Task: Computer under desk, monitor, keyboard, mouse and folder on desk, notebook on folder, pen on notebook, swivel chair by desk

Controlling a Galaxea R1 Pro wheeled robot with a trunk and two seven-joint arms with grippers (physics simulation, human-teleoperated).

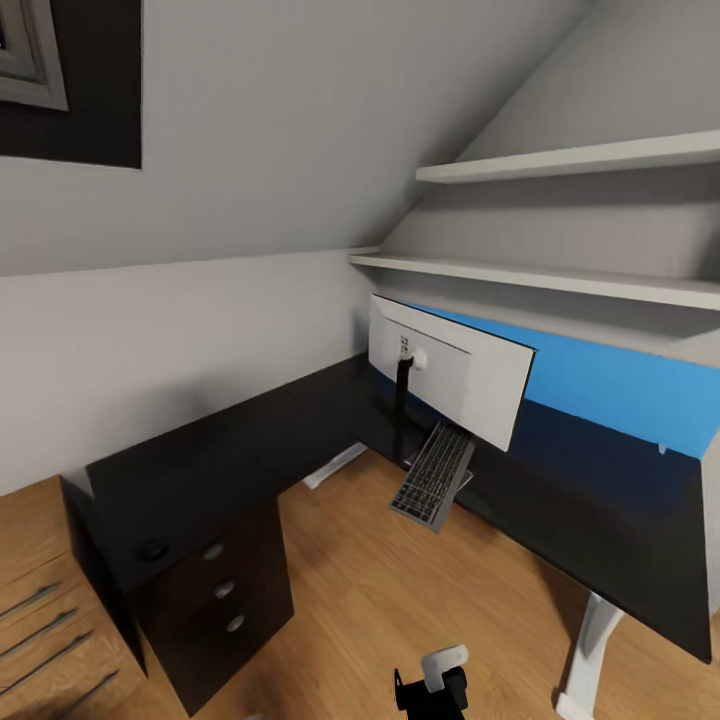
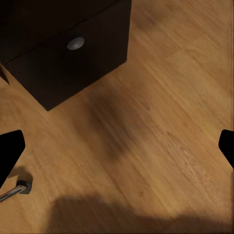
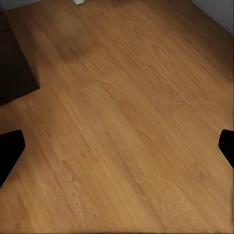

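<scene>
Head view: an L-shaped glossy black desk (image 1: pixel 250 440) is seen from above, set into a corner under a sloped ceiling. The monitor (image 1: pixel 450 370) stands on it with its pale back turned toward the camera. The keyboard (image 1: pixel 433 478) is tilted, with its far end under the monitor and its near end hanging past the desk edge over the floor. It is judged that this keyboard could slide off if the desk or monitor stand were nudged, since it appears to be only partly supported. The mouse (image 1: pixel 151 548) is a small dark lump near the desk's left corner, above the drawer unit (image 1: pixel 222 590); against the black top it could easily be overlooked or knocked off. A large blue panel lies along the wall behind the monitor.

Both arms are held low and pointed down at the wood floor (image 3: pixel 126 122), well away from everything on the desk. In the left wrist view the left gripper (image 2: pixel 117 146) has its dark fingertips at opposite edges of the picture, spread wide and empty; the drawer unit's bottom knob lies ahead of the jaws. In the right wrist view the right gripper (image 3: pixel 117 146) is likewise spread wide, with nothing but floor between the jaws.
</scene>
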